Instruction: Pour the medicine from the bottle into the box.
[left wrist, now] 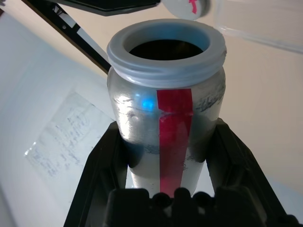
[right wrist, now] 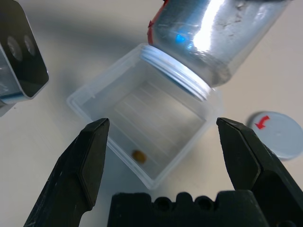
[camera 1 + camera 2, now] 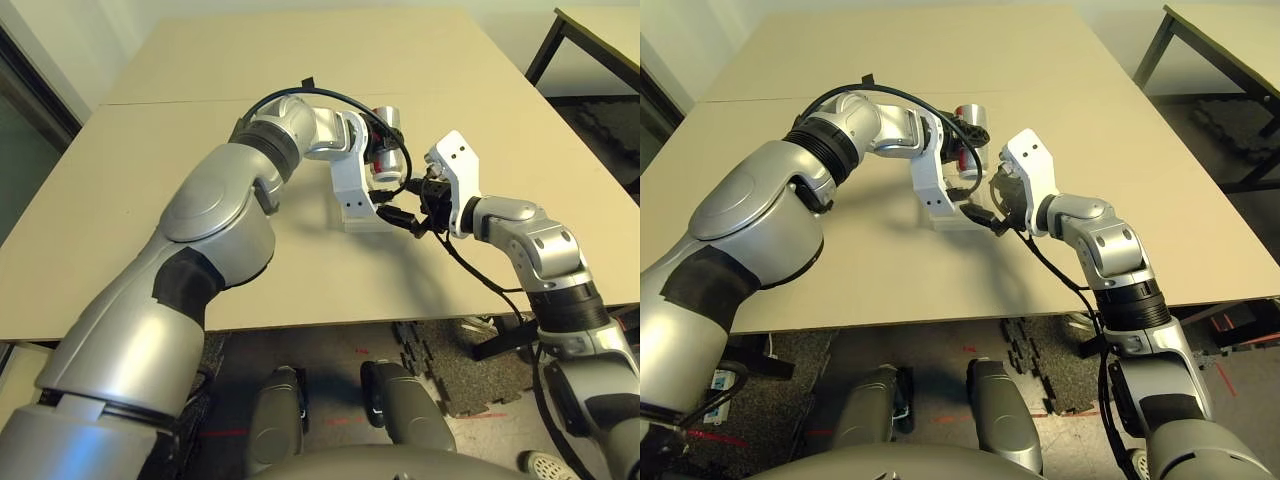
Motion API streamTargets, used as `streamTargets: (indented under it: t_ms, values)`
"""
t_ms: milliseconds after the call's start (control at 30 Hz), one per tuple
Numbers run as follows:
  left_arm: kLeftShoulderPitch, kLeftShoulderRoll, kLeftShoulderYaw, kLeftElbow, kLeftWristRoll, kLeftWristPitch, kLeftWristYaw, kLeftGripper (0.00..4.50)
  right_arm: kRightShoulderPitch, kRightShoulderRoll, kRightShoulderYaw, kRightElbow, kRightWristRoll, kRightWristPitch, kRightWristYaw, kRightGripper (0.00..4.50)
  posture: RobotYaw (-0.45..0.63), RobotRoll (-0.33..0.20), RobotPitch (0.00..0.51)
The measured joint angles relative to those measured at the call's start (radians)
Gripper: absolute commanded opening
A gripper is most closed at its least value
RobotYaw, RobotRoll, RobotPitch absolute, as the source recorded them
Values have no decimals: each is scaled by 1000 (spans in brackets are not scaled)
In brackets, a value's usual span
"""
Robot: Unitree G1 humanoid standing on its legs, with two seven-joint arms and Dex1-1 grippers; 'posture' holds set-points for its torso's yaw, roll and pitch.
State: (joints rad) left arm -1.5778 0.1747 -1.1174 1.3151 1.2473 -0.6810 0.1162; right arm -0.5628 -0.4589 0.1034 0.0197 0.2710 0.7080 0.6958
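Holding the bottle in our left pincer, we have its two black fingers pressed against the silver-grey sides, the red strip facing the wrist camera. The bottle's pale threaded mouth is uncovered and dark inside. In the right wrist view the bottle is tipped over, its open rim just above one corner of the box, which sits on the tabletop. Whether the rim touches the box wall we cannot tell.

The box is clear plastic, square and shallow, and one small brownish pill lies on its floor near a wall. Just beside the box, lying flat on the tabletop, is a loose white round cap with a red arrow mark on top.

Our right pincer is spread wide, gripping nothing, its fingers to either side of the box as its own camera sees it, a little apart from it. From the head camera, both wrists meet near the middle of the tabletop, the left pincer's white bracket close to the right pincer's bracket.
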Motion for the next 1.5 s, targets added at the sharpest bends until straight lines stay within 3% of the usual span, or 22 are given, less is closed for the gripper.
streamTargets:
  t_ms: [133, 267, 400, 567, 767, 1067, 1500]
  values:
    - [1, 2, 16, 6, -12, 1, -13, 2513, 0, -1, 0, 0, 0, 0, 1, 4500, -237, 0, 69]
    - [40, 18, 187, 36, -178, 7, -158, 2513, 0, -1, 0, 0, 0, 0, 1, 4500, -233, 0, 68]
    - [114, 26, 507, 42, -490, 93, -399, 2513, -5, -5, 0, 0, 0, 1, 4, 4500, -222, 0, 64]
    - [178, 31, 945, 32, -904, 384, -530, 2513, -13, -22, 0, 1, 1, 5, 16, 4500, -192, 0, 70]
    - [335, 40, 1208, -19, -1149, 521, -459, 2513, -52, -25, -3, 42, 2, 3, 22, 4500, -148, 0, 93]
    - [569, -24, 1331, -151, -1293, 551, -308, 2513, -116, 40, -42, 171, -10, -74, -44, 4500, -116, 0, 119]
    - [654, -54, 1330, -219, -1324, 581, -275, 2513, -179, 126, -186, 298, -42, -172, -306, 4500, -125, 0, 131]
